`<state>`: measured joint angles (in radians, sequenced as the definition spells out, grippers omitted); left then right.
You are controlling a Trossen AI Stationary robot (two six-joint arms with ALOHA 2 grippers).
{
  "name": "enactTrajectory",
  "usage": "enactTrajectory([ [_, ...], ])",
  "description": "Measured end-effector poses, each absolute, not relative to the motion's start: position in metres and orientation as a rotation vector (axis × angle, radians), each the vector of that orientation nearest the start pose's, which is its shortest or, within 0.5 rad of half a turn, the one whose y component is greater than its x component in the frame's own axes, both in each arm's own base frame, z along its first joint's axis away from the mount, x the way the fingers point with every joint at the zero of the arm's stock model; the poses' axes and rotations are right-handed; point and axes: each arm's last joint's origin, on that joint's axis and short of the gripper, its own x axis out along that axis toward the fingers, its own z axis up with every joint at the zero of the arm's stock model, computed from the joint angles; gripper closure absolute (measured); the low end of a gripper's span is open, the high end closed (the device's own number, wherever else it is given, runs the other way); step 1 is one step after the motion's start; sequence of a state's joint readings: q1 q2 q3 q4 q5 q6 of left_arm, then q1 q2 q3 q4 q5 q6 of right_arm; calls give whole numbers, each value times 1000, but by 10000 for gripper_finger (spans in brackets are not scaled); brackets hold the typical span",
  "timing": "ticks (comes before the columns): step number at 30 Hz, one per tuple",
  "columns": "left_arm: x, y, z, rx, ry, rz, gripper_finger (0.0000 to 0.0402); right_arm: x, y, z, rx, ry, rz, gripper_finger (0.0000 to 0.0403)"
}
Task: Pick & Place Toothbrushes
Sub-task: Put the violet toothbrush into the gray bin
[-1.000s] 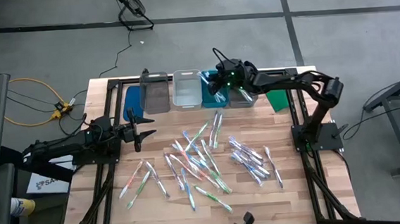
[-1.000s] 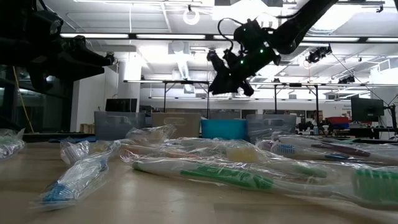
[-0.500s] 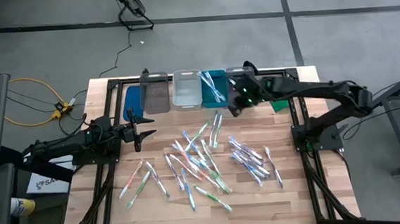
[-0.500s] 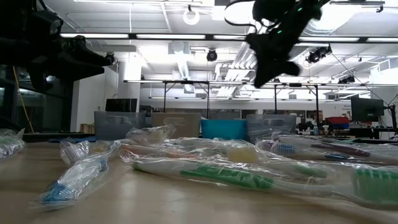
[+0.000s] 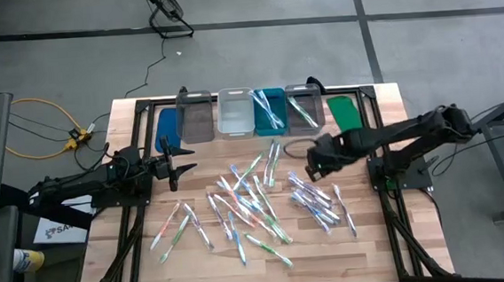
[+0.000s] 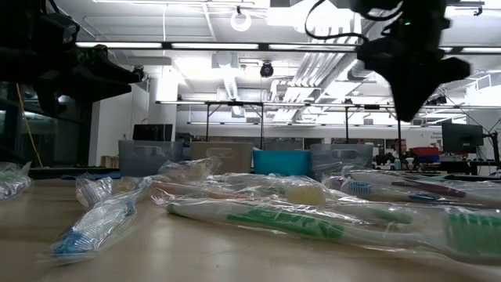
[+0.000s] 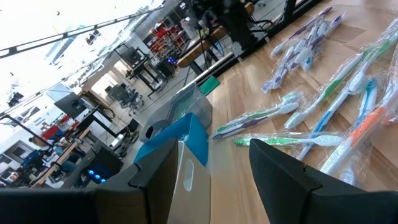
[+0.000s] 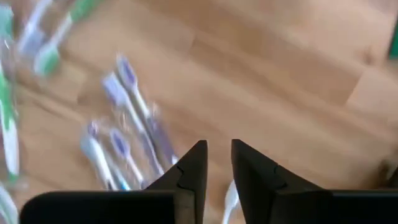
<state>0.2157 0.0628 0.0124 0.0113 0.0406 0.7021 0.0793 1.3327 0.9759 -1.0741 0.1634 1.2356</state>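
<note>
The right arm has swung away from the row of bins and come back over the wooden bench (image 5: 331,260). A second ago its gripper hung above the teal bin (image 5: 269,111); half a second ago it was passing the grey bin (image 5: 301,109) beside it. Now the right gripper (image 5: 311,162) hovers low above bare wood, with both bins behind it and well apart from it.

Its two dark fingers stand slightly apart with nothing between them. This suggests a drop-off is done and the arm is heading for the next pick.

The nearest toothbrushes (image 5: 314,197) lie just ahead of and below the right gripper, a small cluster with purple and blue heads. The larger scatter (image 5: 252,199) spreads farther off toward the other arm. A few toothbrushes already lie in the teal and grey bins.

The left gripper (image 5: 183,168) waits near the left edge of the bench, its fingers wide apart and empty, with the scatter in front of it.

The toothbrushes are thin, straight sticks with pale handles and green, blue, pink or purple accents. Each is sealed in a clear, crinkly, glossy wrapper. The bins are smooth rectangular plastic tubs. The bench is pale, planked wood.
</note>
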Motion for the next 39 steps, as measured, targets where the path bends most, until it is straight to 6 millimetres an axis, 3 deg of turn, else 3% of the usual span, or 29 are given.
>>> enactTrajectory([
  [10,99,20,164,695,98,154,208,199,62,208,985,1261,-980,274],
  [20,99,20,164,695,98,154,208,184,98,195,1051,1235,-960,266],
  [28,99,20,164,695,99,154,208,171,111,181,1060,1205,-982,266],
  [39,99,20,164,695,99,154,208,173,118,164,951,1203,-1012,266],
])
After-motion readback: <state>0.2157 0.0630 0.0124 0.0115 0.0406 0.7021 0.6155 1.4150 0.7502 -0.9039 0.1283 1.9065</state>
